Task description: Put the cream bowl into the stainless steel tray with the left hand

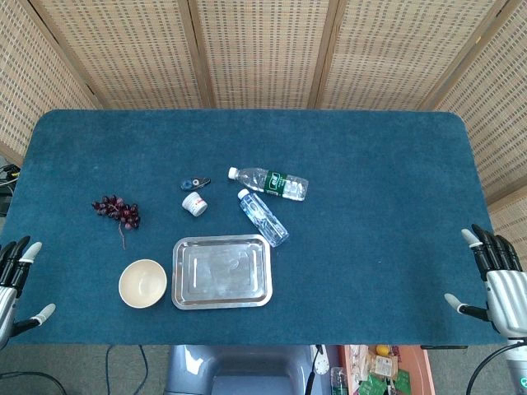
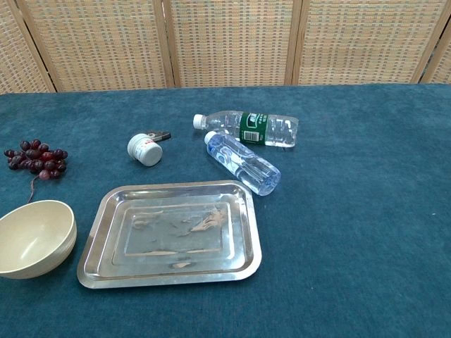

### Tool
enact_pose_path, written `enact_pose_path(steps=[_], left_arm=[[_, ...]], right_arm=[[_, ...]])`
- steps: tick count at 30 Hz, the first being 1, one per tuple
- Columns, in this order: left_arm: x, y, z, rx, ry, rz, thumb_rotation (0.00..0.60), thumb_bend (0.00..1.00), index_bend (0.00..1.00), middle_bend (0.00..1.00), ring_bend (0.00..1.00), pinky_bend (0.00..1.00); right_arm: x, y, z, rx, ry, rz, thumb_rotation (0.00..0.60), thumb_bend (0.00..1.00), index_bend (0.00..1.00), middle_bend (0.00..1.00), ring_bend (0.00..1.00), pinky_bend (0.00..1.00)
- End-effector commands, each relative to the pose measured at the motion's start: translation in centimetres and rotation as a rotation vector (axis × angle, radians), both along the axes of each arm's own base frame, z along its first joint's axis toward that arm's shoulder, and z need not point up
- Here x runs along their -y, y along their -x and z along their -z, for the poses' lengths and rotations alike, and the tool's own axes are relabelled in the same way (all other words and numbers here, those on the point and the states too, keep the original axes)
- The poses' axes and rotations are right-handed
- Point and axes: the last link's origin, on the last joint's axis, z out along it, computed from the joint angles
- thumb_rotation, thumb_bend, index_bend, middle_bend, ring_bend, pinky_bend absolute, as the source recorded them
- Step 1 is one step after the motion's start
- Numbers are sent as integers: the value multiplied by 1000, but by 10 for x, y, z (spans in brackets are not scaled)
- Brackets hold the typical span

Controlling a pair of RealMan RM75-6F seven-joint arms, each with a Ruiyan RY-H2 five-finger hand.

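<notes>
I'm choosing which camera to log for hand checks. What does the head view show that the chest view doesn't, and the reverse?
Only the head view shows the left hand and right hand, both open at the near table corners, plus the floor below the table edge.

The chest view adds no object of its own, only a closer look.

Both show the cream bowl, stainless steel tray, grapes, two lying bottles, a small white jar and the blue table.
</notes>
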Motion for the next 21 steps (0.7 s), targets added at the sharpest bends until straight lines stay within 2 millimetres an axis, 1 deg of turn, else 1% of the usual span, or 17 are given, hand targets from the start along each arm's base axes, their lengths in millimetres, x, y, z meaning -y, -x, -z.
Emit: enact_pose_path(steps=[1,5,8,11,13,15,17,21], left_arm=[[0,0,0,-2,2,-5,600,0,0,0,0,0],[1,1,4,-3,38,-13,600,0,0,0,0,0],[-4,1,12,-3,101,8,600,0,0,0,0,0],[-16,5,29,-24,196,68,600,3,0,0,0,0],[-22,12,48,-34,278,96,600,16,0,0,0,0],[-25,14,63,-32,323,114,600,30,0,0,0,0],[-28,16,73,-45,342,131,600,58,31,0,0,0],[-34,17,96,-90,374,161,600,207,246,0,0,0]], right_arm=[[0,0,0,5,1,1,600,0,0,0,0,0],[1,1,0,12,0,2,600,0,0,0,0,0],[2,1,0,17,-2,1,600,0,0,0,0,0],[2,1,1,20,-10,4,600,0,0,0,0,0],[2,1,2,20,-15,6,600,0,0,0,0,0],[3,1,2,21,-15,7,600,0,0,0,0,0],[3,1,3,20,-16,8,600,0,0,0,0,0],[5,2,5,22,-26,21,600,0,0,0,0,0]])
